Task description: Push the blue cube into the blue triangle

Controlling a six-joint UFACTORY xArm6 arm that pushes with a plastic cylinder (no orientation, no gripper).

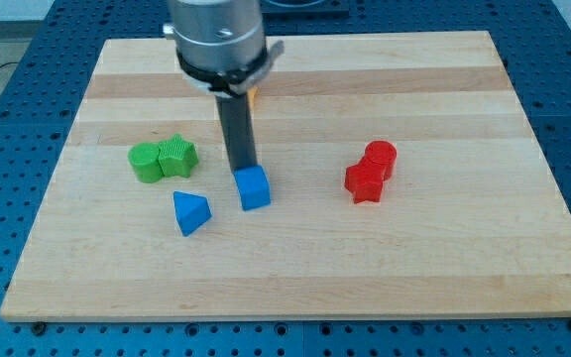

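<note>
The blue cube point(254, 187) sits near the middle of the wooden board. The blue triangle point(190, 212) lies a short way to its lower left, with a gap between them. My tip point(243, 169) comes down from the arm at the view's top and stands right at the cube's upper left edge, touching or nearly touching it.
Two green blocks point(163, 159) sit together at the left, above the triangle. Two red blocks point(371, 173) sit together at the right. A small orange piece point(252, 96) shows just behind the rod. The board's point(464, 278) edges border a blue perforated table.
</note>
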